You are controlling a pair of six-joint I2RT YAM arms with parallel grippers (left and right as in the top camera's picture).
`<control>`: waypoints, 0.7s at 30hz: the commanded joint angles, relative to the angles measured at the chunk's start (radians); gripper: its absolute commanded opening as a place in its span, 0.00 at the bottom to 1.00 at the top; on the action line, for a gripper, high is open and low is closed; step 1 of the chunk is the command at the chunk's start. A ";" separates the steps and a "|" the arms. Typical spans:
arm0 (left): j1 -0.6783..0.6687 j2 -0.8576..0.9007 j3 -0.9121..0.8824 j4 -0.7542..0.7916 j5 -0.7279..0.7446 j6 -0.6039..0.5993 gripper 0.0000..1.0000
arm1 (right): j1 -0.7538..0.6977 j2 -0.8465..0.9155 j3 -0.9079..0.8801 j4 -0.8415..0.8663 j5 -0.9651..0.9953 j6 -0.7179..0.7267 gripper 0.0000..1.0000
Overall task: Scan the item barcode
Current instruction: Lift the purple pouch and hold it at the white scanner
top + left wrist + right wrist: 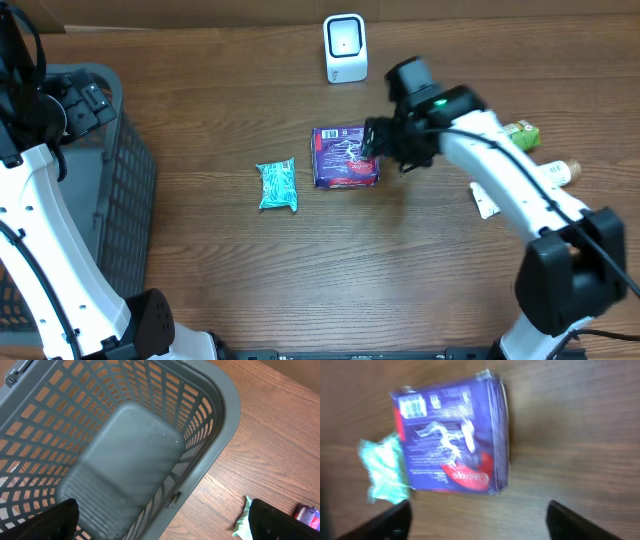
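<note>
My right gripper [480,516] has jaws wide, holding nothing; the purple packet [451,435] lies flat mid-frame, barcode [411,406] facing up.

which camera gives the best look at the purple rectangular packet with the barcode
Right wrist view: the purple rectangular packet sits large in frame with its white barcode facing up, slightly blurred. Overhead shows it small; left wrist catches only a sliver at the edge.

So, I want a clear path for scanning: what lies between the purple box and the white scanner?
Nothing but bare table; the overhead view shows open wood from the purple box to the white scanner.
</note>
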 commanded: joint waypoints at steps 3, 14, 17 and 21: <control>0.003 0.007 -0.002 0.002 -0.006 0.011 1.00 | -0.050 0.035 -0.105 0.128 -0.239 -0.111 0.90; 0.003 0.007 -0.002 0.002 -0.006 0.011 0.99 | -0.072 0.176 -0.241 0.399 -0.393 -0.116 0.88; 0.003 0.007 -0.002 0.002 -0.006 0.011 1.00 | -0.072 0.214 -0.241 0.448 -0.424 -0.104 0.82; 0.003 0.007 -0.002 0.002 -0.006 0.011 1.00 | -0.072 0.247 -0.241 0.500 -0.430 -0.074 0.74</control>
